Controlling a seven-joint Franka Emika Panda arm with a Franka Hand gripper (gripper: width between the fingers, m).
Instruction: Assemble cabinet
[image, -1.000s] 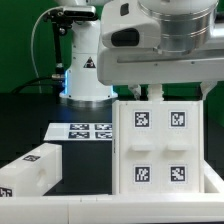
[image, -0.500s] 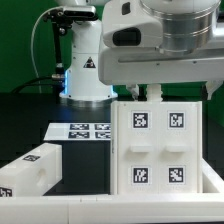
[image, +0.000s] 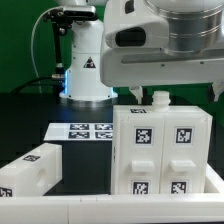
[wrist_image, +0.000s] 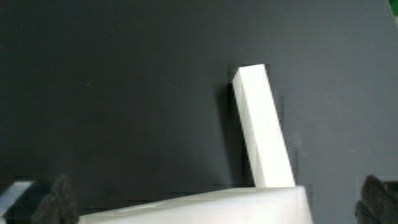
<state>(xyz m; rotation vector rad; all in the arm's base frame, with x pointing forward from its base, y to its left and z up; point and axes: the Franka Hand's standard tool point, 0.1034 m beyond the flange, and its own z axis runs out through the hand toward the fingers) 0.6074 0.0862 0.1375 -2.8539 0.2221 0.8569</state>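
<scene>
The cabinet body (image: 160, 150), a tall white box with four black-and-white tags on its front, stands at the front on the exterior view's right. My gripper (image: 175, 97) hangs right above its top edge. In the wrist view my gripper (wrist_image: 206, 205) has its two dark fingers far apart on either side of the box's white top (wrist_image: 196, 205). A gap shows beside one finger (wrist_image: 377, 200). A second white cabinet piece with tags (image: 35, 170) lies at the front on the exterior view's left. A long narrow white piece (wrist_image: 263, 125) shows in the wrist view on the dark table.
The marker board (image: 82, 131) lies flat on the black table behind the cabinet body. The white robot pedestal (image: 85, 70) with a triangle sticker stands at the back. A low white wall (image: 60, 212) runs along the front edge.
The cabinet body now looks larger and sits lower in the exterior view, with its top face showing. The arm has shifted slightly towards the exterior view's right.
</scene>
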